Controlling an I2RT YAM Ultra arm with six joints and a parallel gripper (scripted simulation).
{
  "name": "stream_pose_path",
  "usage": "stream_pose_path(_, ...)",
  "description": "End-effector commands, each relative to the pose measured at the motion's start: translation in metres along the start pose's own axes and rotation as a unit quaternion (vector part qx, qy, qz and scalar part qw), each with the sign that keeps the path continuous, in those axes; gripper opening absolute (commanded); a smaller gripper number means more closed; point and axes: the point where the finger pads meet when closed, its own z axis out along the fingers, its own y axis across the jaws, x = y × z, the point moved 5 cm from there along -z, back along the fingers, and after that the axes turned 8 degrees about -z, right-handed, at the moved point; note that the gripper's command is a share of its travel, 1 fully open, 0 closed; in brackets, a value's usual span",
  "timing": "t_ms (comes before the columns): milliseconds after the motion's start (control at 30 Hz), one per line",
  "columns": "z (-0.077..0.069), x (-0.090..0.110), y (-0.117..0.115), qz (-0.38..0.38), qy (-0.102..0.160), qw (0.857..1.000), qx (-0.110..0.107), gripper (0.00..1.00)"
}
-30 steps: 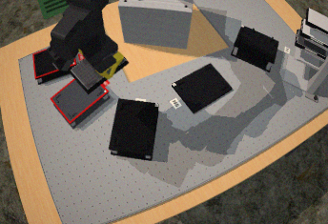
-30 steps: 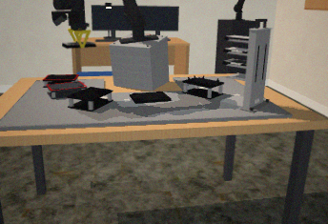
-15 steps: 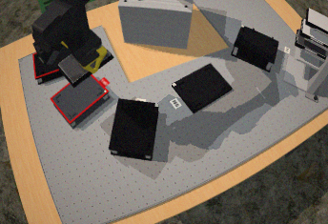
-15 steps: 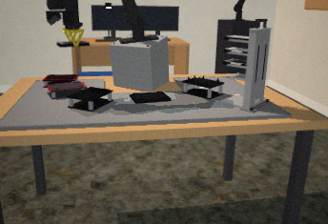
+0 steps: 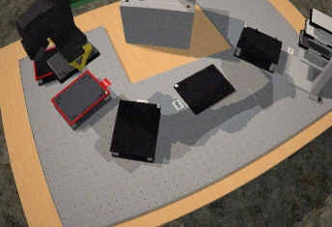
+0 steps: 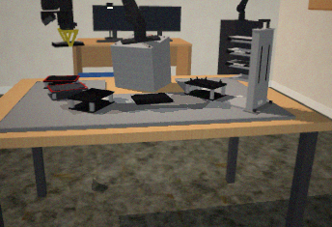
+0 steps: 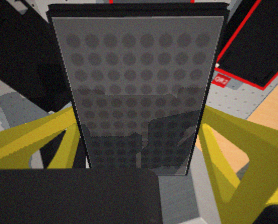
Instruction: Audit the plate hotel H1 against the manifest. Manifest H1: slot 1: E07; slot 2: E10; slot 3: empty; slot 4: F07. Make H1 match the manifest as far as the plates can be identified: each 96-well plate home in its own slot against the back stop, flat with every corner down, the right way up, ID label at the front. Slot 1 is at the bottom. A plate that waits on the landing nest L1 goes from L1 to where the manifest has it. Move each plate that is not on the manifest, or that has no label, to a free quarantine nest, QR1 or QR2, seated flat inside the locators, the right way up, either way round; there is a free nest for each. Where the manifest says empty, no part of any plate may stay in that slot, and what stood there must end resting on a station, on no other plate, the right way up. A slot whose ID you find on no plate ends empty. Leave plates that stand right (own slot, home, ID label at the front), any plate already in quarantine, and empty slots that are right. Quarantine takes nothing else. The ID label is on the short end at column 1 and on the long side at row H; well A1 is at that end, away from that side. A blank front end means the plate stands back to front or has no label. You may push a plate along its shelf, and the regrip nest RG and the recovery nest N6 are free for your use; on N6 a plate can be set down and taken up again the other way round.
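Note:
My gripper (image 5: 73, 58) has yellow fingers and is shut on a grey 96-well plate (image 5: 59, 66). It holds the plate flat and high above the table's far left, as the side view shows (image 6: 68, 43). In the wrist view the plate (image 7: 137, 95) fills the middle between the fingers, wells facing up; I see no label on it. Below it lie two red-bordered quarantine nests (image 5: 79, 97) (image 5: 42, 70); the farther one is partly hidden by the arm. The plate hotel H1 (image 5: 316, 33) stands at the far right with plates in its slots; their labels are too small to read.
The arm's grey pedestal (image 5: 158, 15) stands at the back centre. A raised black nest (image 5: 136, 129), a flat black nest (image 5: 204, 88) and another raised black nest (image 5: 259, 48) sit on the grey mat. A grey upright (image 6: 260, 69) stands by the hotel.

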Motion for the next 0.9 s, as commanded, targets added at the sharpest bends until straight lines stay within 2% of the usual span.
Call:
stream_pose_path(0,-0.009,-0.01,-0.011,-0.011,-0.012,1.0,-0.002,0.86)
stream_pose_path(167,-0.012,-0.013,-0.02,-0.011,-0.017,1.0,-0.002,0.86)
stream_pose_path(200,-0.021,-0.015,-0.023,-0.012,-0.028,1.0,-0.001,0.86)
stream_pose_path(267,-0.016,-0.015,-0.025,-0.012,-0.022,1.0,-0.001,0.86)
stream_pose_path(300,-0.005,-0.02,-0.022,-0.016,-0.023,1.0,-0.001,0.86)
stream_pose_path(367,0.011,-0.008,-0.019,-0.019,-0.002,1.0,-0.003,0.86)
stream_pose_path(500,0.016,-0.009,-0.021,-0.017,-0.01,1.0,-0.001,0.86)
stream_pose_path(567,0.015,-0.017,-0.019,-0.019,-0.022,1.0,0.0,0.86)
stream_pose_path(667,0.035,-0.009,-0.02,-0.015,-0.002,1.0,-0.001,0.86)
stream_pose_path(733,0.035,-0.009,-0.02,-0.015,-0.002,1.0,-0.001,0.86)
stream_pose_path(767,0.013,-0.024,-0.024,-0.011,-0.042,0.999,0.002,0.86)
stream_pose_path(800,0.02,-0.02,-0.024,-0.01,-0.034,0.999,0.002,0.86)
stream_pose_path(833,0.037,-0.012,-0.024,-0.009,-0.01,1.0,0.001,0.86)
stream_pose_path(867,0.045,-0.009,-0.023,-0.008,-0.002,1.0,0.0,0.86)
